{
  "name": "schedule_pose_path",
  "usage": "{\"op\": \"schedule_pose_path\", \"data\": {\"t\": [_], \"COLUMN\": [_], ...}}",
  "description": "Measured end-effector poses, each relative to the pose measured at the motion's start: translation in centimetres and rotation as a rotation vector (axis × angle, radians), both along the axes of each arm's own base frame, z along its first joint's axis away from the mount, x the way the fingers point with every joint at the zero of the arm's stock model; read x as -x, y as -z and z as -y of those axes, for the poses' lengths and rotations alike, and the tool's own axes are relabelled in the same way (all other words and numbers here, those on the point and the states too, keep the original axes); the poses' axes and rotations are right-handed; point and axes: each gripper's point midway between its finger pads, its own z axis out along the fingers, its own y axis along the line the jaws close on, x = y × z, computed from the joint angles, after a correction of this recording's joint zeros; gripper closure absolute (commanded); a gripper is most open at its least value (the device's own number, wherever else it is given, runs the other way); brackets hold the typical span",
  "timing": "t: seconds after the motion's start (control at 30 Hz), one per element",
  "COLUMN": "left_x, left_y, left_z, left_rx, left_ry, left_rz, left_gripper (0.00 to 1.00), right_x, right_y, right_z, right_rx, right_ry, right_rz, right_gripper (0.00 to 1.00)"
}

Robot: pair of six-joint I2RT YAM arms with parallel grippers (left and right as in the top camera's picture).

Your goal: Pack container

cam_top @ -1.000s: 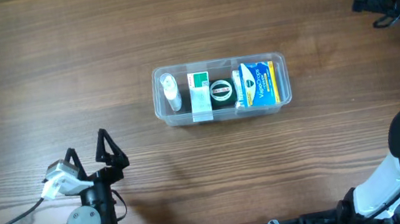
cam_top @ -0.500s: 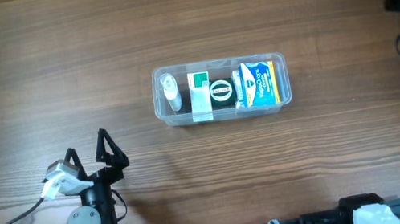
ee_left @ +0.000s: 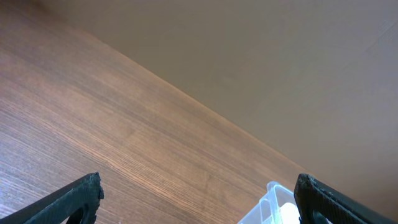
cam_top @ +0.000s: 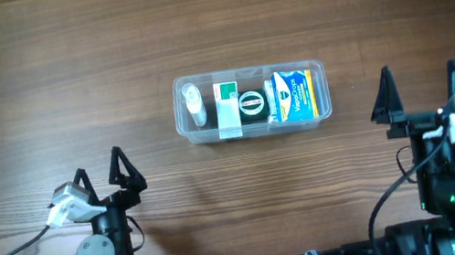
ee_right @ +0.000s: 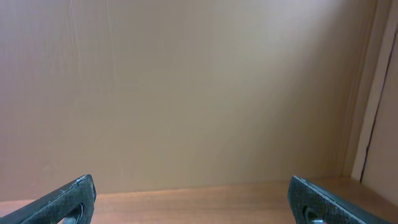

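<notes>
The clear plastic container [cam_top: 180,108] stands in the middle of the wooden table. It holds a small white bottle [cam_top: 194,102] at its left end, a green and white box [cam_top: 227,107], a round black item [cam_top: 252,102] and a blue and yellow box [cam_top: 294,96]. My left gripper [cam_top: 99,170] is open and empty at the front left. My right gripper [cam_top: 419,82] is open and empty at the front right. A corner of the container shows in the left wrist view [ee_left: 273,202]. The right wrist view shows only table and wall.
A beige wall [ee_right: 186,87] rises behind the table's far edge. A black cable [cam_top: 8,252] runs from the left arm's base across the front left of the table.
The right arm has swung down from the far right edge to the front right, with its gripper open. The left arm and the container have not moved.
</notes>
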Motion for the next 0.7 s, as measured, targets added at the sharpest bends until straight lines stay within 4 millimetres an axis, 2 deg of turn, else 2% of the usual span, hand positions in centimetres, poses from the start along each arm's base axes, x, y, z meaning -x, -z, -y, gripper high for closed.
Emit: {"op": "schedule_pose_path", "data": {"t": [0.23, 0.33, 0.43, 0.53, 0.57, 0.7], "left_x": [0.0, 0.0, 0.0, 0.0, 0.0, 0.0], "left_y": [0.0, 0.0, 0.0, 0.0, 0.0, 0.0], "left_z": [0.0, 0.0, 0.0, 0.0, 0.0, 0.0], "left_rx": [0.000, 0.000, 0.000, 0.000, 0.000, 0.000], "left_ry": [0.000, 0.000, 0.000, 0.000, 0.000, 0.000], "left_rz": [-0.001, -0.001, -0.001, -0.001, -0.001, -0.001], "left_gripper": [0.00, 0.00, 0.00, 0.00, 0.00, 0.00], "right_x": [1.5, 1.0, 0.8, 0.3, 0.3, -0.2], "right_y": [4.1, 6.0, 6.7, 8.6, 8.7, 12.2], "right_z": [0.0, 0.0, 0.0, 0.0, 0.0, 0.0], "right_rx": [-0.001, 0.000, -0.001, 0.000, 0.000, 0.003], "right_ry": [0.000, 0.000, 0.000, 0.000, 0.000, 0.000], "right_rz": [0.040, 0.011, 0.024, 0.003, 0.002, -0.142], "right_gripper": [0.00, 0.00, 0.00, 0.00, 0.00, 0.00]}}
